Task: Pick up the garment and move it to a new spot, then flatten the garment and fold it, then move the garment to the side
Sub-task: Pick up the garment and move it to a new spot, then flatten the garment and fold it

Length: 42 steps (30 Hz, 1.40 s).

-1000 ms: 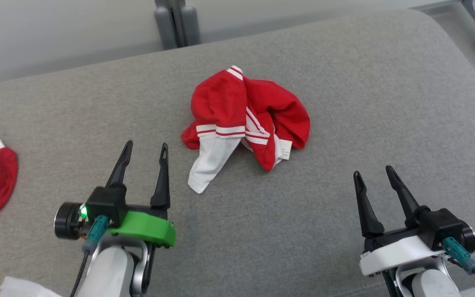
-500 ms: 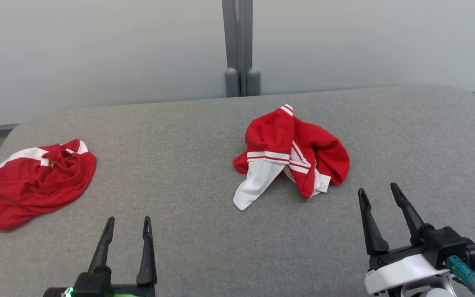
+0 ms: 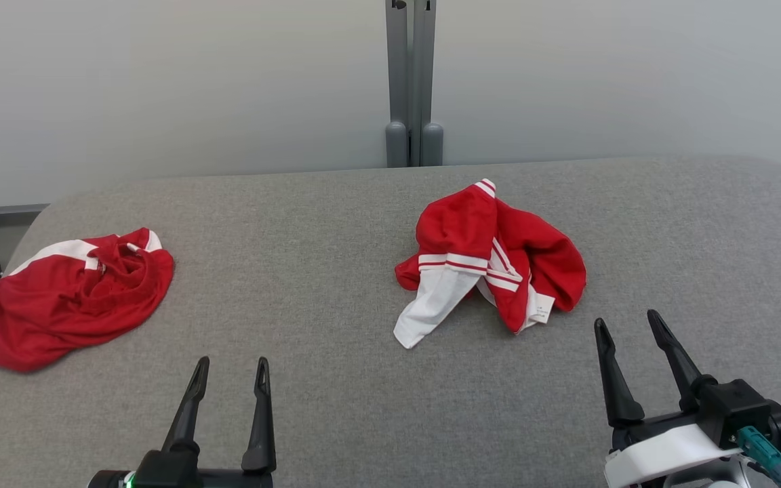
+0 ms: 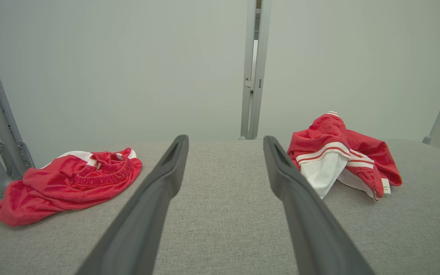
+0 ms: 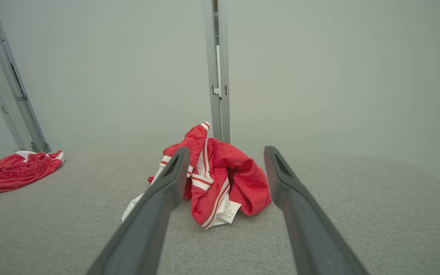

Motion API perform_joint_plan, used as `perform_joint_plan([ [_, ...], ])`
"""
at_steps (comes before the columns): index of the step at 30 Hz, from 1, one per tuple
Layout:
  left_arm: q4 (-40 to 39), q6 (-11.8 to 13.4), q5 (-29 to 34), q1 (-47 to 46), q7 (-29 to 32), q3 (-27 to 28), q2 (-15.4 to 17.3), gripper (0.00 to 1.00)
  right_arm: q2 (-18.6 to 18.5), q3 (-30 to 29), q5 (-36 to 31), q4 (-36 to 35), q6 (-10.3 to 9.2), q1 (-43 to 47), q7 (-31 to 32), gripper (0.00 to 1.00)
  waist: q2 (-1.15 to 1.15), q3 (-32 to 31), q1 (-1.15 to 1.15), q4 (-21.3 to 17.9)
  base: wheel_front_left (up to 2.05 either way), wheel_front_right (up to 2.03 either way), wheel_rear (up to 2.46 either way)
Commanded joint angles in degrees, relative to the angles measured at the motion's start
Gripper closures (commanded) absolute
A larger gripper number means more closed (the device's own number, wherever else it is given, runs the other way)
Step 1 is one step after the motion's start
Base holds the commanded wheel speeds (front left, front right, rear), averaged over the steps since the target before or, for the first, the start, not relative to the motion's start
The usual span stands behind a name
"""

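colours, as seen

garment (image 3: 455, 224): red, white stripes with thin red lines, one plain white panel, white label. second garment (image 3: 58, 312): red, white band. counter (image 3: 295, 271): mottled grey weave. wall (image 3: 160, 88): pale grey-white. post (image 3: 411, 81): grey.

A crumpled red-and-white striped garment (image 3: 492, 257) lies right of centre on the grey fabric-covered table (image 3: 336, 224), well apart from a bunched red garment (image 3: 75, 298) near its left edge. A grey upright metal post (image 3: 413, 81) stands behind the table's far edge.

Red shorts (image 3: 72, 305) lie crumpled at the grey table's (image 3: 295, 271) left edge. A grey post (image 3: 411, 81) stands behind.
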Motion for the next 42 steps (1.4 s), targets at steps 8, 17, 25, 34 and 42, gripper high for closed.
perform_joint_plan([
  [8, 1.1, 1.6, 0.3, -1.9, 0.0, -0.6, 0.0, 0.0, -0.1, 0.3, -0.4, 0.7, -0.05, 0.9, 0.0, 0.0, 0.0, 0.2, 0.0, -0.4, 0.0, 0.0, 0.0],
  [17, 1.4, 1.7, 0.8, -2.4, 0.0, -0.5, 0.0, 0.0, -0.1, 0.7, -0.7, 1.2, -0.04, 0.7, 0.0, 0.0, 0.0, 0.1, 0.0, -0.7, 0.0, 0.0, 0.0],
  [25, 1.7, 1.5, 0.8, -1.8, 0.0, -0.5, 0.0, 0.0, -0.1, 0.9, -0.9, 0.9, -0.04, 0.9, 0.0, 0.0, 0.0, 0.0, 0.0, -1.1, 0.0, 0.0, 0.0],
  [34, 1.9, 1.4, 0.9, -2.4, 0.0, -0.9, 0.0, 0.0, -0.1, 0.6, -1.1, 0.6, -0.05, 0.8, 0.0, 0.0, 0.0, 0.8, 0.0, -1.1, 0.0, 0.0, 0.0],
  [42, 3.5, -0.5, 1.5, -5.6, 0.0, -3.1, 0.0, 0.0, -0.2, 2.1, -2.3, 0.3, -0.05, -1.3, 0.0, 0.0, 0.0, 3.8, 0.0, -1.7, 0.0, 0.0, 0.0],
])
